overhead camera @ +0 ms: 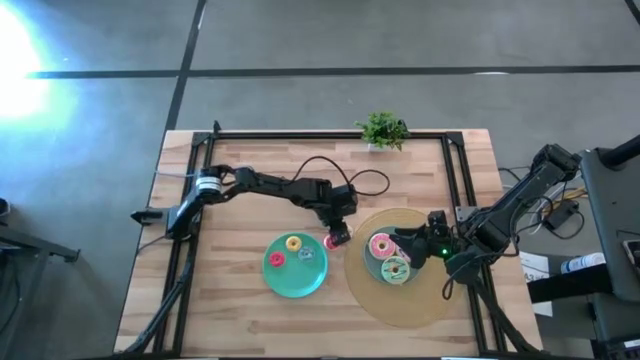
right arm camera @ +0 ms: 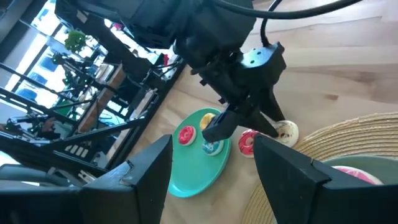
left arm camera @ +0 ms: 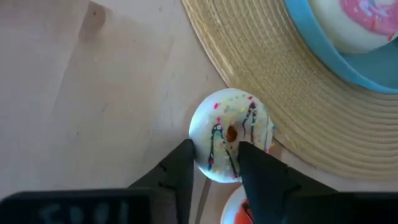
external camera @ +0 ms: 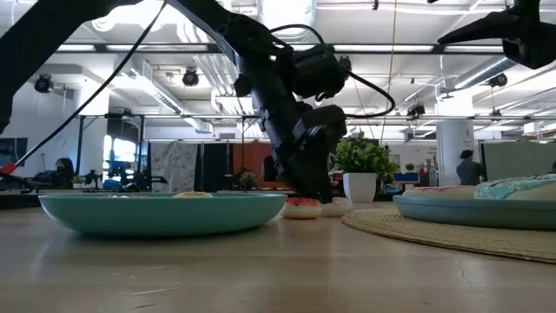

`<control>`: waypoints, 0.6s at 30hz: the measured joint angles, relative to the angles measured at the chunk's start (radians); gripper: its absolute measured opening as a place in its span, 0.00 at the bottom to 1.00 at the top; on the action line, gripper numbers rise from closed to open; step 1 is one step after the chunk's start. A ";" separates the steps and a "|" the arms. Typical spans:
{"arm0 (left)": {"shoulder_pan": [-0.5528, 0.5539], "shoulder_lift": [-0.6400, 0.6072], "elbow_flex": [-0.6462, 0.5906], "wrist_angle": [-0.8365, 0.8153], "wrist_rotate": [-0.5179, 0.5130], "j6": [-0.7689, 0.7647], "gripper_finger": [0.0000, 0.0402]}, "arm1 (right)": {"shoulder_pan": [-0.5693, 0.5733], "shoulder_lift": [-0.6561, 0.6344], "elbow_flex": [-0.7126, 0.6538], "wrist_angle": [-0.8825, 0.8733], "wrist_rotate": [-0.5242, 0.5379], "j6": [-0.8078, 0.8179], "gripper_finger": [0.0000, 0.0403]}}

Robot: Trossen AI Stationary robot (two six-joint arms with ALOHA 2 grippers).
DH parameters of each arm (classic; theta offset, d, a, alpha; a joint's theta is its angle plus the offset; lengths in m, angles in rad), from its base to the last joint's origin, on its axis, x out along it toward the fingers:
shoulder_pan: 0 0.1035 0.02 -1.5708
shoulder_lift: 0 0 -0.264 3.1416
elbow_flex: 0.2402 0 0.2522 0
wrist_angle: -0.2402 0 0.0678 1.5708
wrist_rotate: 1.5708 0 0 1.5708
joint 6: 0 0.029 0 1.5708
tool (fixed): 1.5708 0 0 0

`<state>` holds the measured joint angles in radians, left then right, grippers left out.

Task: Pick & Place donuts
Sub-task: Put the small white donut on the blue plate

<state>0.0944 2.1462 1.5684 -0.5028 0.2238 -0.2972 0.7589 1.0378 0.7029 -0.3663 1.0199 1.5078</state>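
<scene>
A tiny cream sprinkled donut (left arm camera: 227,124) lies flat on the table against the woven mat's edge (left arm camera: 298,112). My left gripper (left arm camera: 214,158) (overhead camera: 340,232) is closing and points down, its fingers standing at the donut's near side. A tiny red donut (left arm camera: 239,211) (overhead camera: 331,241) lies on the table just beside it. Yellow (overhead camera: 293,243), red (overhead camera: 276,259) and blue (overhead camera: 307,253) tiny donuts lie on the left teal plate (overhead camera: 290,288). Pink (overhead camera: 381,245) and green (overhead camera: 396,269) donuts sit on the plate on the mat. My right gripper (right arm camera: 214,180) (overhead camera: 422,245) is open above that plate. My left gripper comes at the cream donut from above, with one finger (left arm camera: 183,165) beside its rim and the other (left arm camera: 258,165) overlapping its near side (left arm camera: 217,168). The donut lies flat on the table. Whether the fingers touch it, I cannot tell.
The round woven mat (overhead camera: 400,300) lies right of centre. A small potted plant (overhead camera: 382,130) stands at the table's far edge. A dark frame runs along the left, far and right edges. Bare wood lies near the front edge (overhead camera: 250,320). People stand in the room beyond.
</scene>
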 joint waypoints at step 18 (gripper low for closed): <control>-0.045 -0.305 -0.065 -0.293 -0.094 0.125 0.00 | 0.000 -0.001 0.000 -0.028 -0.032 0.030 0.54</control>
<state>0.0494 1.8411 1.5039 -0.7960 0.1299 -0.1726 0.7589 1.0370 0.7025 -0.3947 0.9878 1.5375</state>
